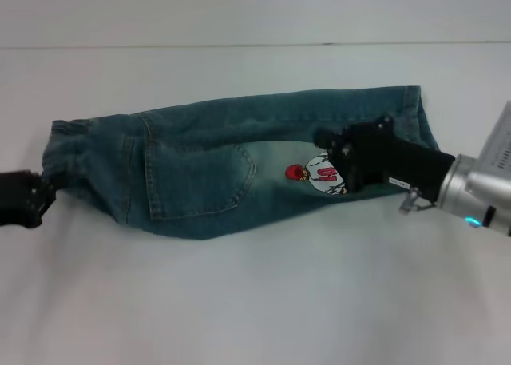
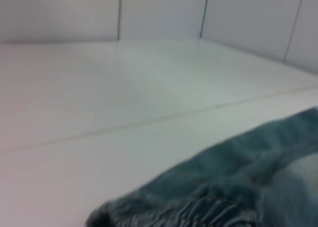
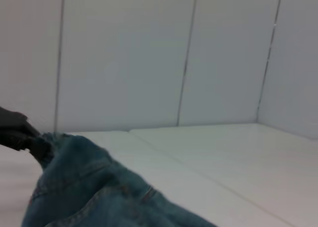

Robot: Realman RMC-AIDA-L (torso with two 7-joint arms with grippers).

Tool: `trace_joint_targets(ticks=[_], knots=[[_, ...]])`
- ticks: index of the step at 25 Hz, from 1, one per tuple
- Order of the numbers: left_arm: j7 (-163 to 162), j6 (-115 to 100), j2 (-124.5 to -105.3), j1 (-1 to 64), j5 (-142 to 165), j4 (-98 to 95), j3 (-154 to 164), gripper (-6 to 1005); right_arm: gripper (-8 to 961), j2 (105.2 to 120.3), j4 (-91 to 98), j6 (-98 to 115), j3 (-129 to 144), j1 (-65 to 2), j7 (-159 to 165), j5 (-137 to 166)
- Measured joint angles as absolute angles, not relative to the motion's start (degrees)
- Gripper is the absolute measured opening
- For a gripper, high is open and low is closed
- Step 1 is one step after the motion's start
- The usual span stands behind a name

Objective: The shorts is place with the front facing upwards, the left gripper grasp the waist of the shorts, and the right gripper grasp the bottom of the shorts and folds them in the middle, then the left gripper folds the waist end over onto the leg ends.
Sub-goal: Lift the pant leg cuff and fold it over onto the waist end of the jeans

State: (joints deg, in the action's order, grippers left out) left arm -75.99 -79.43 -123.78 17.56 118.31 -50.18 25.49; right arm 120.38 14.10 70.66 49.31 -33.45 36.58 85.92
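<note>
The shorts (image 1: 207, 165) lie folded lengthwise across the white table, patch pocket (image 1: 200, 181) and cartoon embroidery (image 1: 313, 173) facing up. The waist of the shorts (image 1: 60, 153) points left and the bottom of the shorts (image 1: 417, 113) points right. My left gripper (image 1: 44, 196) is at the far left, shut on the waist's near corner. The right wrist view shows the left gripper (image 3: 22, 135) holding that end of the shorts (image 3: 89, 187) slightly raised. The puckered band (image 2: 198, 212) fills the left wrist view's lower part. My right gripper (image 1: 331, 153) rests over the leg part beside the embroidery.
The white table (image 1: 255, 301) spreads all around the garment. A white panelled wall (image 3: 149, 53) rises behind its far edge (image 1: 239, 45). Nothing else stands on the surface.
</note>
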Motion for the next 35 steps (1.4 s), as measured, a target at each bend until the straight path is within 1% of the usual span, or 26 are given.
trace_joint_targets(ticks=[7, 8, 9, 20, 24, 28, 30, 32, 33, 34, 35], knots=[[-87.5, -88.4, -123.71, 21.3, 117.9, -58.2, 25.5, 55, -2, 120.75, 8.5, 62.4, 49.5, -40.0, 34.4, 82.9], [-89.8, -89.9, -123.79, 22.5, 117.6, -59.8, 25.5, 56, -2, 120.77, 7.7, 61.8, 49.6, -40.7, 33.7, 83.0], [-94.3, -92.7, -123.93, 25.3, 116.5, -62.5, 25.5, 56, -2, 120.86, 6.5, 61.7, 49.6, -41.4, 32.5, 83.0], [-105.1, -91.9, -123.94, 37.2, 113.3, -64.8, 34.3, 61, -2, 121.01, 3.7, 57.9, 53.5, -44.8, 33.3, 83.1], [-108.3, -87.8, -124.01, 39.2, 111.6, -64.5, 41.3, 63, -1, 121.21, 1.8, 57.2, 55.9, -46.9, 33.8, 83.2], [-110.2, -84.0, -124.02, 39.6, 110.4, -64.7, 46.5, 65, -1, 121.54, 0.8, 56.9, 58.0, -48.5, 33.8, 83.2], [-110.6, -81.9, -124.01, 39.8, 110.1, -64.7, 48.3, 66, -1, 121.49, 0.4, 56.9, 58.1, -48.6, 33.8, 83.2], [-110.7, -79.9, -124.02, 39.9, 110.0, -64.5, 49.8, 67, -1, 121.01, 1.0, 58.0, 57.9, -47.3, 33.8, 83.2], [-110.7, -79.1, -124.01, 39.9, 109.9, -64.5, 50.4, 67, -1, 120.67, 2.0, 58.8, 57.8, -46.0, 33.8, 83.1], [-110.7, -78.4, -124.02, 40.0, 109.9, -64.4, 51.0, 68, -1, 120.15, 5.2, 60.7, 57.7, -42.2, 34.3, 82.9], [-110.8, -77.5, -124.01, 40.0, 109.9, -64.4, 51.6, 68, -1, 120.15, 5.2, 60.7, 57.7, -42.2, 34.3, 82.9]])
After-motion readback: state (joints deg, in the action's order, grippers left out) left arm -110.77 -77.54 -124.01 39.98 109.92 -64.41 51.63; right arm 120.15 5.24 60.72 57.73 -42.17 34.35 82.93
